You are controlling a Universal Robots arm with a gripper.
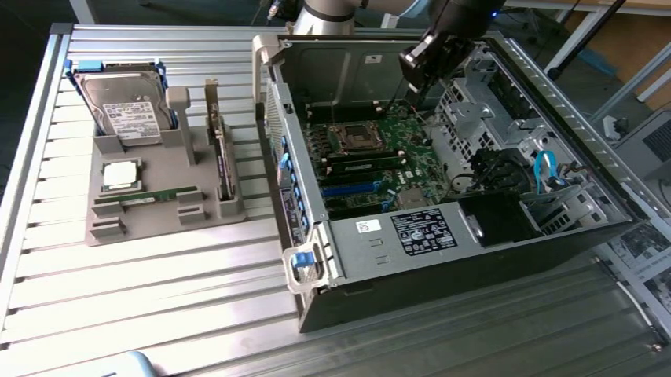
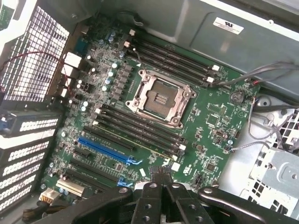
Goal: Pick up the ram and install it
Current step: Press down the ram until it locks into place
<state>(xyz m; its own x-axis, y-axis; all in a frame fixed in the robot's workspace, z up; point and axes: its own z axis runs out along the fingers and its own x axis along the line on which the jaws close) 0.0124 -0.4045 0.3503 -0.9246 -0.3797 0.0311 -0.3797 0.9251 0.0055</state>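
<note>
We see the tool (image 1: 425,98) hanging inside the open computer case (image 1: 545,236), over the far end of the motherboard (image 1: 383,157). In the wrist view its black fingers (image 2: 161,184) meet at the middle, pressed together with nothing between them. Directly below the tool lies the green motherboard, with the empty silver processor socket (image 2: 161,99) near its centre and rows of long black memory slots on either side of that socket. One slot in the bank nearer the tool carries a thin green-edged stick seated along its length, the ram (image 2: 140,140), lying flat in line with its neighbours and just ahead of the fingertips. Blue expansion slots (image 2: 105,150) sit beside that bank.

Well away from the tool, toward the exterior view's left, a grey holder tray (image 1: 157,212) rests on the slatted metal counter (image 1: 157,298). It carries a silver hard drive (image 1: 126,114) with a white label, a square silver processor chip (image 1: 121,174), a second narrow green stick (image 1: 147,197) lying in a groove, and an upright card (image 1: 220,157) standing on edge. A blue latch (image 1: 302,263) shows at the near corner of the case.
</note>
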